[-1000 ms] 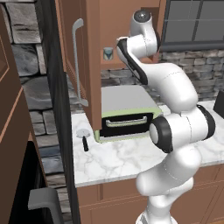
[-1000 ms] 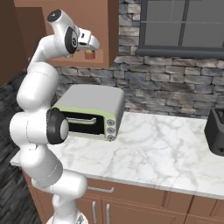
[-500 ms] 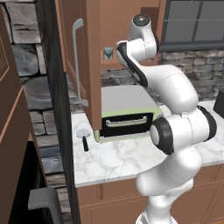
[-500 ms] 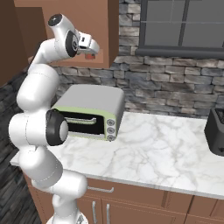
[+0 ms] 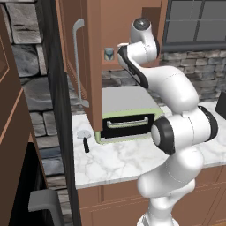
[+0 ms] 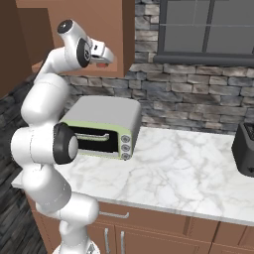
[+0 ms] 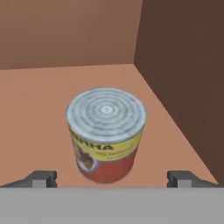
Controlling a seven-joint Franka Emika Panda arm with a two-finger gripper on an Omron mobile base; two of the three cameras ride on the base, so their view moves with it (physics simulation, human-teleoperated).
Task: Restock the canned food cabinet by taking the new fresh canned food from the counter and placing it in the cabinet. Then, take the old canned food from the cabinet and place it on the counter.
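Note:
The old canned food (image 7: 106, 131), a short tin with a red and yellow label and a ribbed pale lid, stands upright on the floor of the cabinet (image 7: 39, 96) near its right wall. My gripper (image 7: 113, 178) is open, its two fingertips (image 7: 41, 178) spread wider than the tin and just short of it. From the right base view the gripper (image 6: 106, 57) reaches into the cabinet (image 6: 116, 25) at its lower edge. The new fresh canned food (image 5: 109, 54), a teal-grey tin, stands inside the cabinet beside my hand. Below lies the marble counter (image 5: 114, 163).
The cabinet door with its grey bar handle (image 5: 78, 62) hangs open to the left. A toaster oven (image 6: 101, 126) sits on the counter right under the cabinet. A small dark utensil (image 5: 84, 140) lies left of it, and a black toaster (image 6: 244, 149) stands far right.
My hand has dipped slightly lower at the cabinet opening. The jaws stayed open and both tins kept their places.

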